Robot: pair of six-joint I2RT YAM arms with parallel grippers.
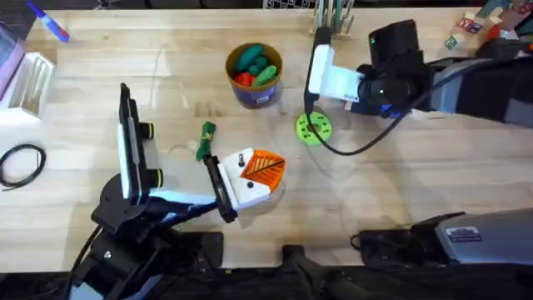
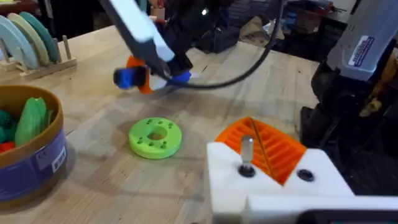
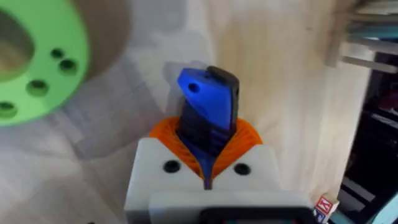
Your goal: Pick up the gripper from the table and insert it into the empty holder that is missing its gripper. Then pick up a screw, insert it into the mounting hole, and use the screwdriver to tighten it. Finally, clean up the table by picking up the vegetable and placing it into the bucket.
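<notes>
Screwdriver (image 3: 208, 115) pinched in right hand (image 1: 319, 75), near lime disc (image 1: 313, 127), table centre-right; long axis roughly along hand, tip end hidden.

Orange gripper (image 1: 265, 169) seated on holder (image 1: 246, 190) of left hand (image 1: 250, 177); left hand's spread cannot tell.

Screw (image 2: 247, 155) upright in mounting hole.

Step judged: tightening. Next: align bit over screw head.

Wooden table (image 1: 433, 183): bucket (image 1: 254, 75), green disc (image 1: 313, 127), vegetable (image 1: 205, 140).
</notes>
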